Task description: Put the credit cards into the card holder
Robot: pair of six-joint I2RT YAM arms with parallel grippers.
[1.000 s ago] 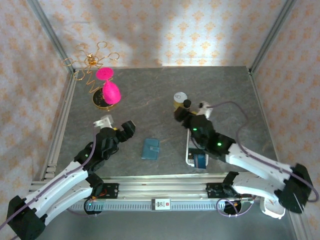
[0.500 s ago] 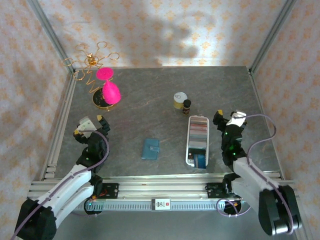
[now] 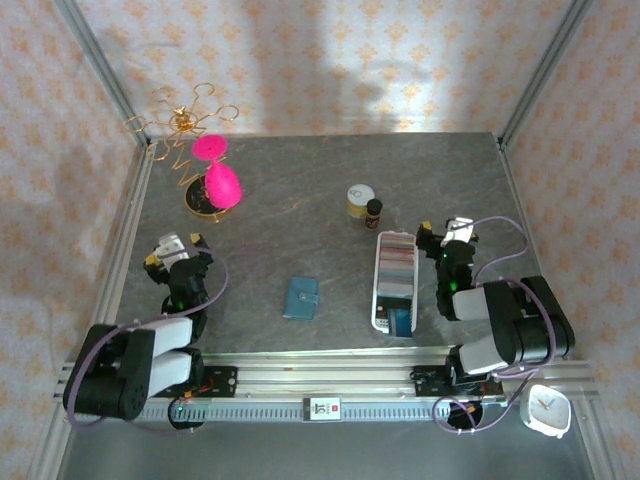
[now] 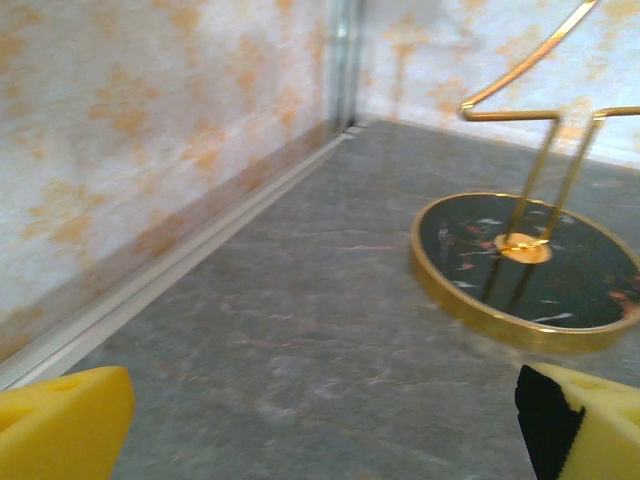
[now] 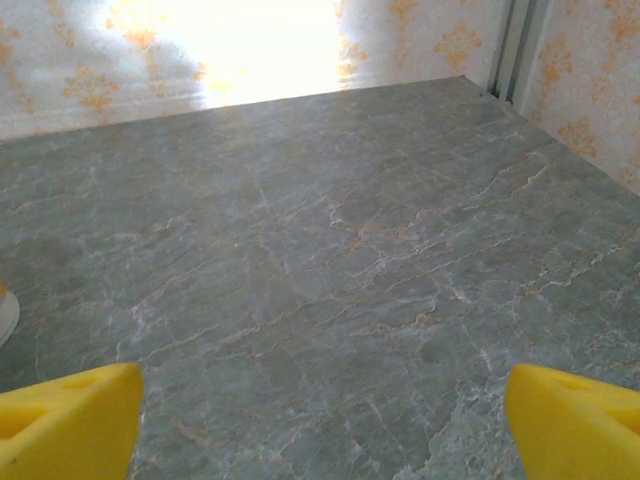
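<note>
The credit cards (image 3: 396, 268) stand on edge in a long white slotted tray (image 3: 378, 300) near the front of the surface, with the bright blue card (image 3: 401, 322) at its nearest end. The teal card holder (image 3: 301, 297) lies well apart to the tray's left and appears folded shut. Packed so tightly, thin cards could slip from a pinch or lift two together, and a pad catching the tray's wall could drag it. The holder looks light enough to slide if a card is pushed at it unbraced. The left pincer (image 3: 172, 252) sits by the left rail, spread wide and empty. The right pincer (image 3: 445, 233), just right of the tray, is likewise spread and holds nothing. Beyond the tray's far end, a gold tin (image 3: 358, 200) and a small dark bottle (image 3: 374, 208) stand close enough for a long reach to knock them. Far left, a pink hourglass-shaped ornament (image 3: 215, 175) and a gold wire stand (image 3: 185, 125) sit out of the way
</note>
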